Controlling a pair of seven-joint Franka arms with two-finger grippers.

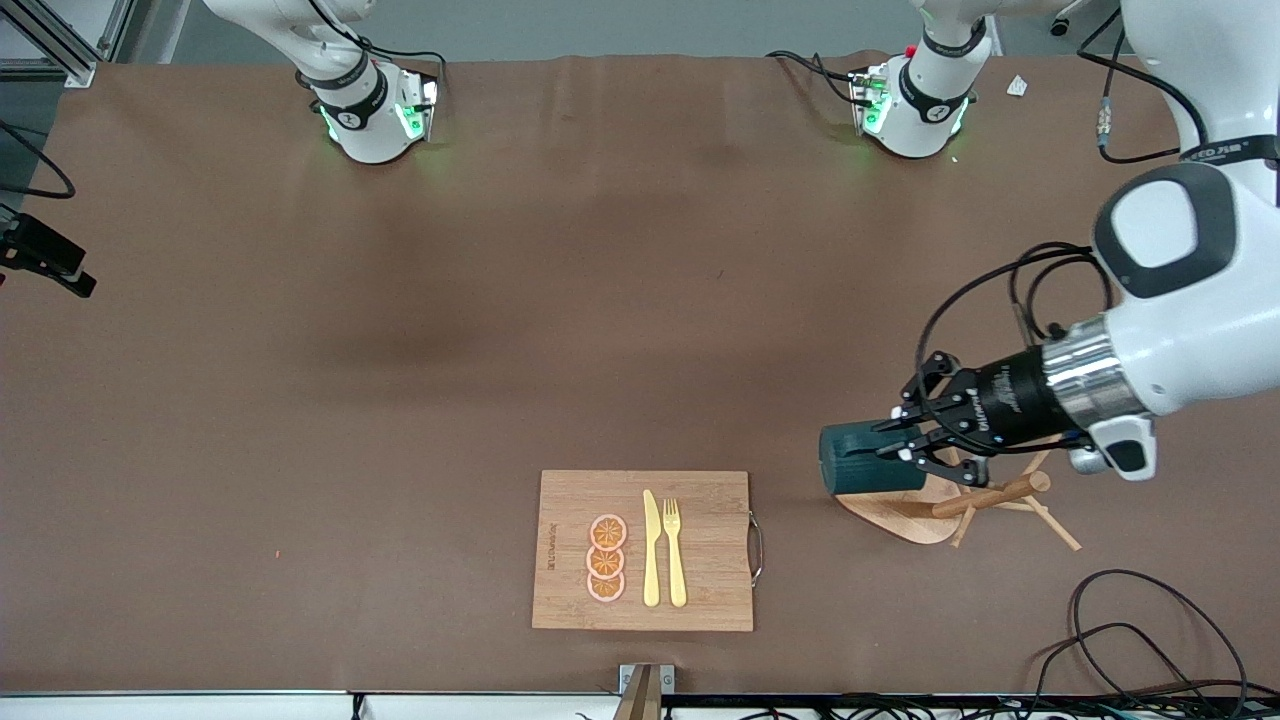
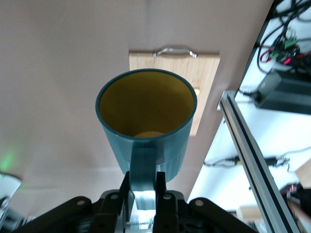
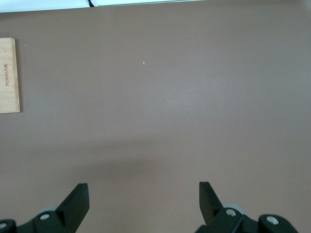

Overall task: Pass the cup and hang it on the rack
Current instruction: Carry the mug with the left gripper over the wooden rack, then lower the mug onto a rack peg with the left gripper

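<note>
Surface: brown (image 1: pixel 500 300); your board (image 1: pixel 700 500) carries knife (image 1: pixel 651 548), fork (image 1: pixel 674 552), orange slices (image 1: pixel 606 558).
Cup (image 1: pixel 860 460): sideways over rack (image 1: pixel 905 515), left fingers (image 2: pixel 163 199) clamped on its handle.
Right fingers (image 3: pixel 77 201): spread, empty, over bare surface.

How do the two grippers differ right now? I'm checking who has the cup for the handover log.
The left gripper is shut on the handle of the dark teal ribbed cup, while the right gripper holds nothing. The left gripper's fingers are pinched together; the right gripper's fingers stand wide apart. The left gripper is over the light wooden mug rack; the right gripper is over bare brown table. Both have two dark fingers.
</note>
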